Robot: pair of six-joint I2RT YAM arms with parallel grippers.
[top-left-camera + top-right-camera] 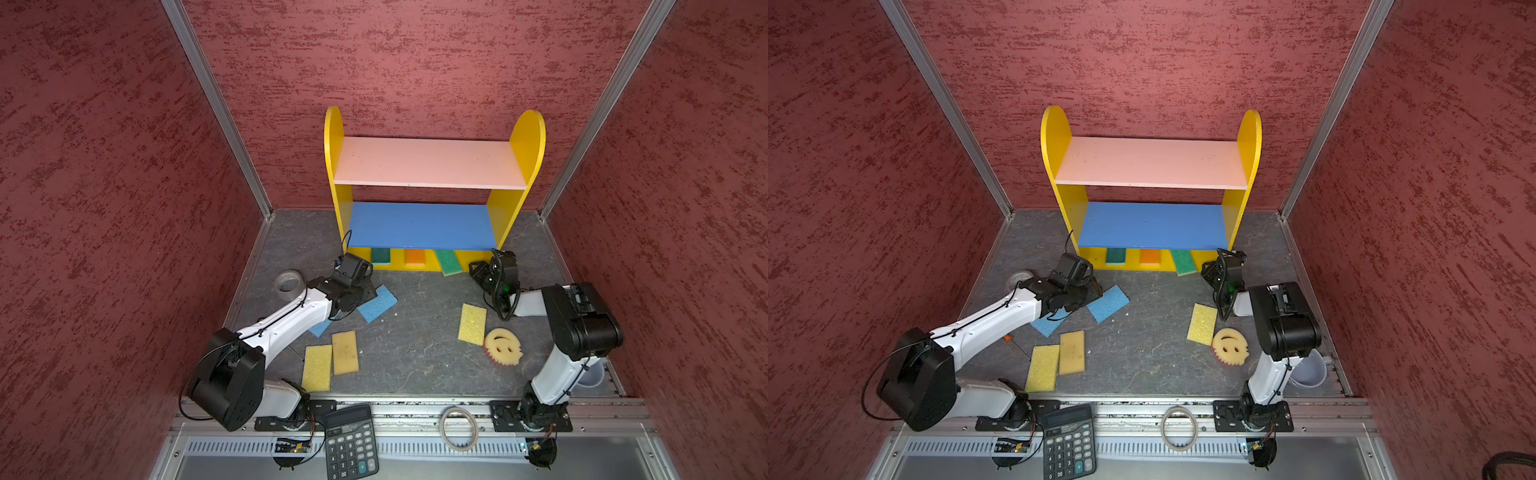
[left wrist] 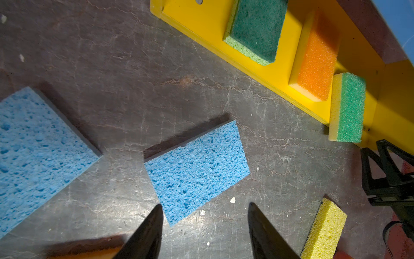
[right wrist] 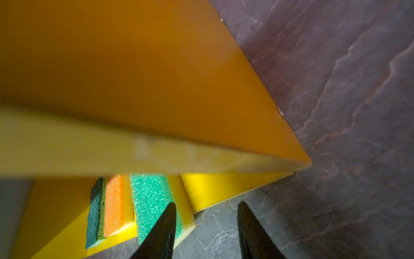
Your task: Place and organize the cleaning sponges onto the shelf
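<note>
While left end effector (image 2: 205,204) gapes, blue sponge (image 2: 197,170) ahead

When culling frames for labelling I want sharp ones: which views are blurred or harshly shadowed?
Right wrist view: the side panel of the shelf looms close and blurred, the green-topped sponge beyond it clearer. Left wrist view: sharp, with a hard shadow beside the blue sponge. Both top views: evenly lit, in focus.

Both top views high overhead; wrist views low beside the shelf (image 2: 201,22)
</note>
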